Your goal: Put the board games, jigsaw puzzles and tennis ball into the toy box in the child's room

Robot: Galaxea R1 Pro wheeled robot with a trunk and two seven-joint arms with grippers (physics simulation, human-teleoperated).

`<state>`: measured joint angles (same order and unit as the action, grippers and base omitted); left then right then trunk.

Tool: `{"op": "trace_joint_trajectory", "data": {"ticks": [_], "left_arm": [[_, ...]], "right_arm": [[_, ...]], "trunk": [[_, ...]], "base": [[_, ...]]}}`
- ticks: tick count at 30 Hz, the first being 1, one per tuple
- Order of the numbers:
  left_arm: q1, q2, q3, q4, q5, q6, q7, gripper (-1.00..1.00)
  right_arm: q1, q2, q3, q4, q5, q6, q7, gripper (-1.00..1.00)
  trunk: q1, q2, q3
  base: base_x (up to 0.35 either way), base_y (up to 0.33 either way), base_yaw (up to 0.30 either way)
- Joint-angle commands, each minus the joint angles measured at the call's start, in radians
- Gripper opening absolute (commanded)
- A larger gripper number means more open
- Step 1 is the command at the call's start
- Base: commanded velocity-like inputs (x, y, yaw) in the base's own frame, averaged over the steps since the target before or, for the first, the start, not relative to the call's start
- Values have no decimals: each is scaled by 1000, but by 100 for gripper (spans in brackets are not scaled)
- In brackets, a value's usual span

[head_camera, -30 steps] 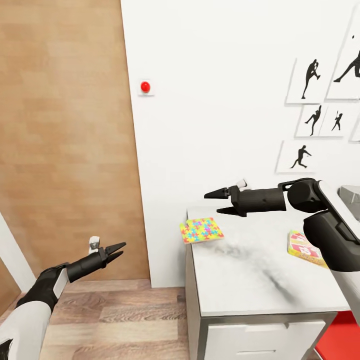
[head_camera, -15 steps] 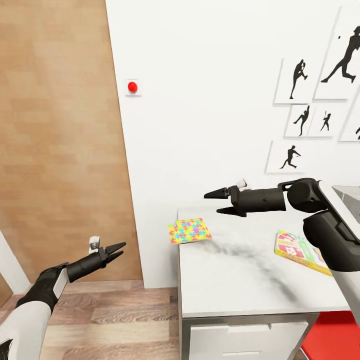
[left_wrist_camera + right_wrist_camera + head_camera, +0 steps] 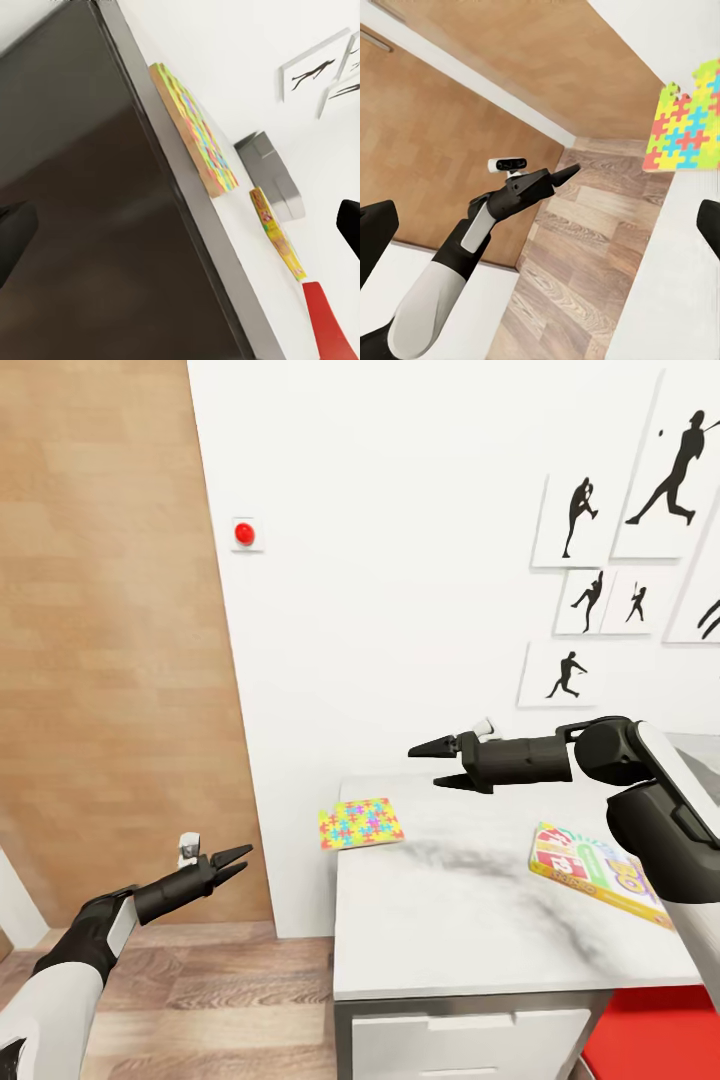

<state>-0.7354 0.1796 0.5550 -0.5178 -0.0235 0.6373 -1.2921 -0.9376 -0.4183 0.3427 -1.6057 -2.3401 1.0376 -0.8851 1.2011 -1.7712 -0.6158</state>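
Pink-yellow-green-blue interlocking jigsaw puzzle [image 3: 360, 823], yellow-green-red lettered board game [image 3: 590, 870] at 3 o'clock, grey-marbled white table [image 3: 480, 930].

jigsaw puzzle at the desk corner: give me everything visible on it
The jigsaw puzzle is a thin, flat rectangular board covered in interlocking pieces of yellow, blue, green, pink and orange. It lies flat on the light marbled table, at the far corner next to the white wall, turned slightly askew to the table's edges, with one edge reaching the table's side edge. The left wrist view shows it edge-on as a thin slab with a tan side. Nothing rests on it; the open right pincer hovers apart from it.
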Motion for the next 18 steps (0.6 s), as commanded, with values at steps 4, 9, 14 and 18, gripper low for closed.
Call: {"op": "trace_joint_trajectory", "data": {"ticks": [4, 9, 14, 18], "left_arm": [[-1, -1, 3, 0, -3, 10, -4, 100], [-1, -11, 10, 7, 4, 21, -14, 100], [1, -12, 17, 7, 7, 30, -17, 100], [1, -12, 21, 7, 9, 53, -15, 100]], "right_arm": [[-1, 0, 2, -1, -9, -1, -14, 100], [16, 17, 2, 16, 2, -9, -20, 100], [40, 45, 2, 39, 2, -7, -21, 100], [56, 56, 2, 61, 2, -6, -29, 100]], "trunk": [[0, -1, -1], [0, -1, -1], [0, -1, -1], [0, -1, -1]], "base": [[121, -75, 0], [19, -12, 0], [0, 0, 0], [0, 0, 0]]}}
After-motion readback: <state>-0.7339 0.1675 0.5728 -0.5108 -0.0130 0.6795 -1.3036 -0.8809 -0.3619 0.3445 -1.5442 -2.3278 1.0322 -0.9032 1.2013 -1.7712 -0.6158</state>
